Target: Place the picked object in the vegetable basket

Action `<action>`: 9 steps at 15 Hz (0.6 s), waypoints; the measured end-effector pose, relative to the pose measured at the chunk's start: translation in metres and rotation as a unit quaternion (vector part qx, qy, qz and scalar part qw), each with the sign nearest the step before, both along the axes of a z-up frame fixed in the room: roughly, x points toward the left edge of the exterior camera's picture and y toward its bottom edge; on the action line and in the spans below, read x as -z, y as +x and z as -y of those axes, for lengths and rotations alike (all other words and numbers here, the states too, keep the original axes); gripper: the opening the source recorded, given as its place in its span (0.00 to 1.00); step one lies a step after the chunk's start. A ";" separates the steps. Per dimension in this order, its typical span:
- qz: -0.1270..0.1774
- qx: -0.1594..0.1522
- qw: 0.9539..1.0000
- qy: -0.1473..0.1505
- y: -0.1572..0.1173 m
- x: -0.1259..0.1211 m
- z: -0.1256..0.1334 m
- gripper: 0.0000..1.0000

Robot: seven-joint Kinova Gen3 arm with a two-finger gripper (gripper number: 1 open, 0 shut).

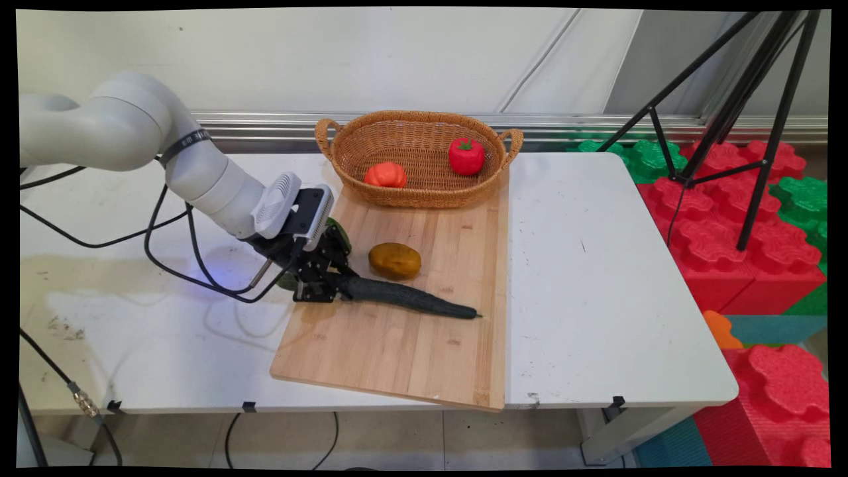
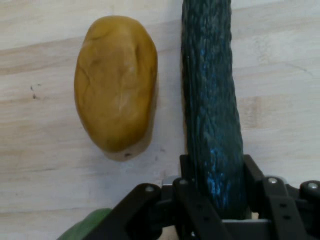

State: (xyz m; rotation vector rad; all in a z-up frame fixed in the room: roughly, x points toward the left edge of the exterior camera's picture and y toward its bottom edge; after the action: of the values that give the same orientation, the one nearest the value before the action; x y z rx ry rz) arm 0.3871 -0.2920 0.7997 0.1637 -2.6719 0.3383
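Observation:
A long dark green cucumber (image 1: 407,299) lies on the wooden cutting board (image 1: 397,351), pointing right. My gripper (image 1: 336,283) is low over the board's left edge and shut on the cucumber's left end. In the hand view the cucumber (image 2: 212,100) runs up from between the two fingers (image 2: 189,194), which press against its sides. A brown potato (image 1: 395,260) lies just beyond the cucumber, close to it but apart; the hand view shows the potato (image 2: 116,82) to the left. A green object (image 1: 339,232) is mostly hidden behind the hand.
A wicker basket (image 1: 417,192) stands at the board's far end, holding an orange tomato (image 1: 385,175) and a red pepper (image 1: 466,156). A black tripod (image 1: 742,106) and red and green foam blocks (image 1: 729,218) are off the table's right side. Black cables hang below the arm.

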 end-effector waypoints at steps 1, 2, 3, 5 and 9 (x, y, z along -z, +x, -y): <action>-0.004 -0.003 1.000 0.001 0.001 -0.004 -0.002 0.00; -0.009 -0.005 1.000 0.003 0.003 -0.009 -0.004 0.00; -0.014 -0.007 1.000 0.005 0.004 -0.014 -0.006 0.00; -0.024 -0.009 1.000 0.007 0.006 -0.024 -0.009 0.00; -0.047 -0.014 0.999 0.012 0.013 -0.049 -0.018 0.00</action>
State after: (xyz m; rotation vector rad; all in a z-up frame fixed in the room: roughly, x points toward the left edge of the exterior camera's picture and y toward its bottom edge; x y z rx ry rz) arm 0.4003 -0.2739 0.8491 0.2201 -2.5837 0.3002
